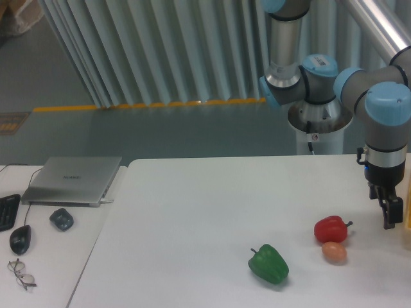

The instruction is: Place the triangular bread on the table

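Hanging at the table's (192,212) right edge, the gripper (391,218); grip state unclear, bread unseen.

The tabletop (192,212) is plain white. On it sit a glossy green pepper (269,264), a red pepper (331,228) and a small orange-brown ball (334,252). The claw (391,212) is black. The laptop (72,179) is grey.
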### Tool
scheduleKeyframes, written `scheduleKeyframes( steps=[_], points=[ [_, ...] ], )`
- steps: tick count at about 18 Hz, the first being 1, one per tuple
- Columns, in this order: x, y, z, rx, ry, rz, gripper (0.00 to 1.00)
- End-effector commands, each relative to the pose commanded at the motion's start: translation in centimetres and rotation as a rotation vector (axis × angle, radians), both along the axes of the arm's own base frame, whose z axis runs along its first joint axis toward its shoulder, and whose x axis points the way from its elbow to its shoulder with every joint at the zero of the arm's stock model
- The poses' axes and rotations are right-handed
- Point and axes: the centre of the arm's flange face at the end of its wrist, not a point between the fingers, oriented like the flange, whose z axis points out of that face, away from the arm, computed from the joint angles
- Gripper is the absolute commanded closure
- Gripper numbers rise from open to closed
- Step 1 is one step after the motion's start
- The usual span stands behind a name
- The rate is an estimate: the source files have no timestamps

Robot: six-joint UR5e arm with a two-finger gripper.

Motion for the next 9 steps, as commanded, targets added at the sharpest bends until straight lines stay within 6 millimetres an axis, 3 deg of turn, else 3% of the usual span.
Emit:
scheduleKeyframes(
  steps=[9],
  points=[
    [-0.65,-0.58,0.28,0.011,-0.001,0.014,0.00]
  ],
)
